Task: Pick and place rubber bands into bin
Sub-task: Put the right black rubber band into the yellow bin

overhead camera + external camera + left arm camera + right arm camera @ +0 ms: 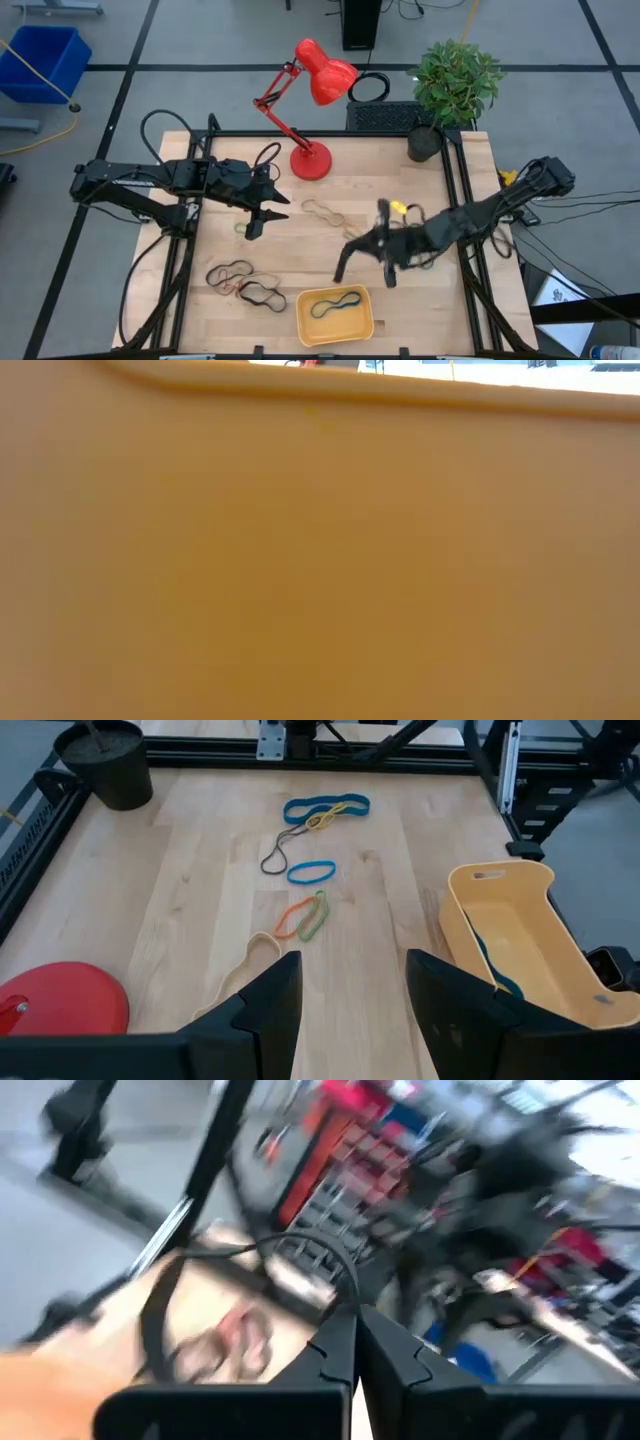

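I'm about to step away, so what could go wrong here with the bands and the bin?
The bin sits at the table's front edge; the right gripper, shut and close by, could knock it. The bands left of it overlap in a tangle, so the open left gripper may drag several at once.

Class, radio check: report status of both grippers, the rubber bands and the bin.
Left gripper open, hovering left of centre. Right gripper shut, above the bin, motion-blurred. One rubber band in bin, one in right gripper, others loose on table. Nothing in the way.
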{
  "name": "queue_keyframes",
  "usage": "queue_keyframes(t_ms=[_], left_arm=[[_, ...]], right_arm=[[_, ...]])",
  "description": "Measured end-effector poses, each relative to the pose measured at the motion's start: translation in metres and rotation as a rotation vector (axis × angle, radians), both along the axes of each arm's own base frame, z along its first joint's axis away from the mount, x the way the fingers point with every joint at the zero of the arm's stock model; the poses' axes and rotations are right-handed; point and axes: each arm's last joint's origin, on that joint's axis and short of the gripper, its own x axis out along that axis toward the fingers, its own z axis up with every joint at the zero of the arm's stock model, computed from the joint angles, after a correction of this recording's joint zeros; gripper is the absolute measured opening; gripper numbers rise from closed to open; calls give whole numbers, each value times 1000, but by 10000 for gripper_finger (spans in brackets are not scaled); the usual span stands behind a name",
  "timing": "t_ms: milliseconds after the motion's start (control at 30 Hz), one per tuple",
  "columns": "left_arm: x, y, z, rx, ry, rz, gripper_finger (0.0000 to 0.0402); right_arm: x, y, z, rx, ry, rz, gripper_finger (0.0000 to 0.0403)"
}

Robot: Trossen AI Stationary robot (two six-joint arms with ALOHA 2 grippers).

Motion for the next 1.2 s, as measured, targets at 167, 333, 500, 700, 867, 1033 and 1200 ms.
queue_keyframes(t_ms=[167, 333, 500, 700, 867, 1033, 1200], left_arm=[[0, 0, 0, -38, 3, 26, 186], [0, 0, 0, -80, 8, 54, 186], [0, 0, 0, -90, 9, 60, 186], [0, 0, 0, -85, 8, 57, 186], [0, 0, 0, -84, 8, 57, 186], [0, 0, 0, -92, 9, 62, 186], [0, 0, 0, -104, 9, 70, 186]], right_arm=[[17, 25, -22, -66, 127, 46, 0], [30, 47, -57, -65, 239, 66, 0], [41, 63, -91, -54, 336, 64, 0], [49, 75, -122, 4, 440, 86, 0], [54, 76, -137, 111, 514, 98, 1], [56, 75, -142, 188, 546, 83, 13], [56, 75, -140, 201, 537, 82, 22]])
